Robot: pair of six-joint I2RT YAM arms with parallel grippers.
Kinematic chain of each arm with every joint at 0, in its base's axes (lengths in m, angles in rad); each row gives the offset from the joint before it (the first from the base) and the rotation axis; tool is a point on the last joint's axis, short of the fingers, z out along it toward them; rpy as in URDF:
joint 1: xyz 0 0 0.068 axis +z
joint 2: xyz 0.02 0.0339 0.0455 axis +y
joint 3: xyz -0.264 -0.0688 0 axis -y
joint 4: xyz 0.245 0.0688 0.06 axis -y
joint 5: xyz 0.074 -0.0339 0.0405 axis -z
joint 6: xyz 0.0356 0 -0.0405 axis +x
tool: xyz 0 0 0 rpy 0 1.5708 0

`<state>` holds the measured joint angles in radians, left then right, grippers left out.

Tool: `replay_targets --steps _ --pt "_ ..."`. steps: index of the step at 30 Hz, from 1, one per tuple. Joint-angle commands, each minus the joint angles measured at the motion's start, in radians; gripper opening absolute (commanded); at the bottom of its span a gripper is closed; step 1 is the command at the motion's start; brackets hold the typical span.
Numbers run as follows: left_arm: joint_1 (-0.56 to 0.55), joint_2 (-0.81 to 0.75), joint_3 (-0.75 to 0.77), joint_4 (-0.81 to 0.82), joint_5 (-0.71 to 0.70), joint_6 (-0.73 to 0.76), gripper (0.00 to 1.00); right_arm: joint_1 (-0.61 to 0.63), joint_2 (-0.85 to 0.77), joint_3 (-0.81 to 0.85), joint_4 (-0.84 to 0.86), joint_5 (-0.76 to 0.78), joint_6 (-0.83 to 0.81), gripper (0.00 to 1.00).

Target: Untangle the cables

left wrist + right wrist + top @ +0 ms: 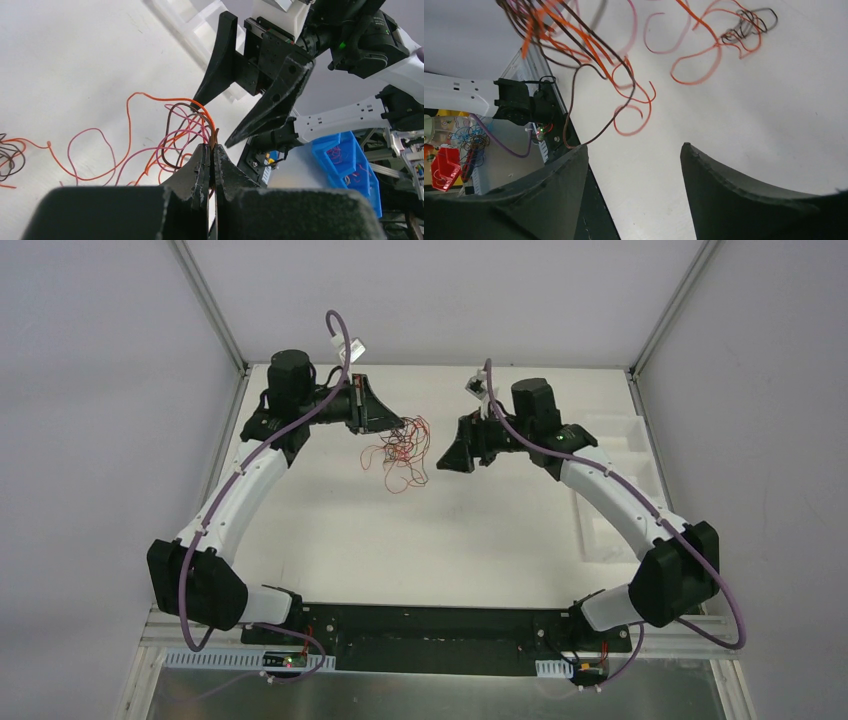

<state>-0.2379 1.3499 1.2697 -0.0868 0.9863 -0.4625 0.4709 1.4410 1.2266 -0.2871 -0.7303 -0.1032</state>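
The cables (398, 452) are a loose bunch of thin curly wires, orange, pink-red and dark brown, hanging over the middle of the white table (330, 540). My left gripper (392, 424) is shut on the bunch's upper strands; in the left wrist view its fingertips (211, 147) pinch orange and brown wires (172, 127). My right gripper (447, 454) stands open just right of the bunch, with nothing between its fingers (635, 146). The wires (574, 45) hang ahead of it and above. A small dark coil (749, 22) with an orange strand lies on the table.
A white moulded tray (620, 460) sits at the table's right edge. A blue bin (345, 160) holding wires stands off the table. The black base rail (440, 625) runs along the near edge. Grey walls and metal posts (215, 310) close in the back.
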Motion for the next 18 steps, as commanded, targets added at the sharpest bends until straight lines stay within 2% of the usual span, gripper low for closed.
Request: replay_targets --steps 1,4,6,8,10,13,15,18 --pt "-0.046 -0.027 0.050 0.047 0.019 -0.014 0.00 0.084 -0.004 0.074 0.161 0.072 0.078 0.71" --pt "-0.066 -0.018 0.060 0.048 0.031 -0.016 0.00 0.128 0.043 0.098 0.207 0.159 0.065 0.71" --pt "-0.069 -0.014 0.072 0.048 0.039 -0.025 0.00 0.140 0.077 0.110 0.223 0.236 0.056 0.67" --pt "-0.066 -0.018 0.086 0.043 0.043 -0.032 0.00 0.140 0.098 0.104 0.231 0.342 0.053 0.55" --pt "-0.060 -0.029 0.095 0.034 0.053 -0.040 0.00 0.131 0.100 0.086 0.230 0.426 0.047 0.38" --pt "-0.046 -0.044 0.116 0.025 0.075 -0.065 0.00 0.106 0.090 0.027 0.234 0.538 0.049 0.18" --pt "-0.033 -0.053 0.131 0.017 0.099 -0.073 0.00 0.078 0.098 -0.008 0.230 0.575 0.053 0.07" --pt "-0.004 -0.062 0.160 0.012 0.126 -0.082 0.00 0.033 0.130 -0.023 0.193 0.564 0.039 0.00"
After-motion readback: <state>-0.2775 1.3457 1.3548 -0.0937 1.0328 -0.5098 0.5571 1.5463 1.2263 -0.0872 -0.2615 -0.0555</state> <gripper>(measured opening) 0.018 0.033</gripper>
